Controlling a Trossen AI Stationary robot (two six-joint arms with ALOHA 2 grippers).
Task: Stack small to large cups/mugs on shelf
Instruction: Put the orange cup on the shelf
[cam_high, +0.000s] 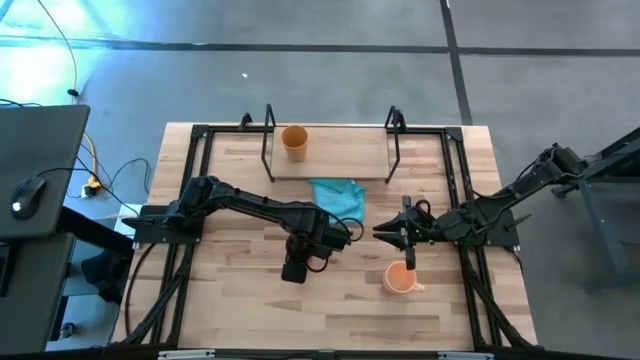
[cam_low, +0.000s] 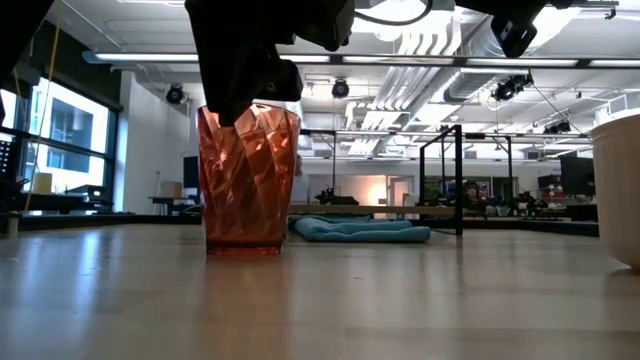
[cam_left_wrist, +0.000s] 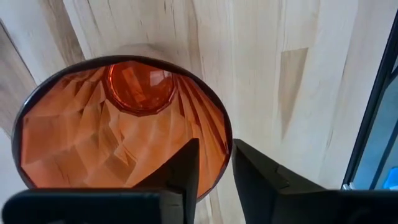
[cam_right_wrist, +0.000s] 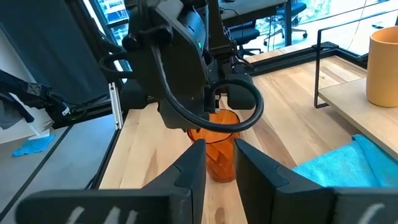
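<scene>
**Left arm is over the red cup at mid-table**

The left gripper (cam_left_wrist: 214, 177) straddles the rim of the dark red ribbed cup (cam_low: 247, 180), one finger inside and one outside the wall, not closed on it. The cup stands upright on the wooden table (cam_high: 250, 300), well in front of the shelf (cam_high: 335, 160) that runs along the table's far edge. On that shelf, toward its left end, stands the tan tumbler (cam_high: 294, 142), alone and upright. A blue cloth (cam_high: 338, 195) lies on the table just in front of the shelf, between it and the red cup. The right gripper (cam_high: 408, 236) hangs to the right of the red cup, its two fingers (cam_right_wrist: 189, 168) a narrow gap apart and holding nothing. The orange mug (cam_high: 401, 278) sits on the table just beside it, on the side away from the shelf.
</scene>
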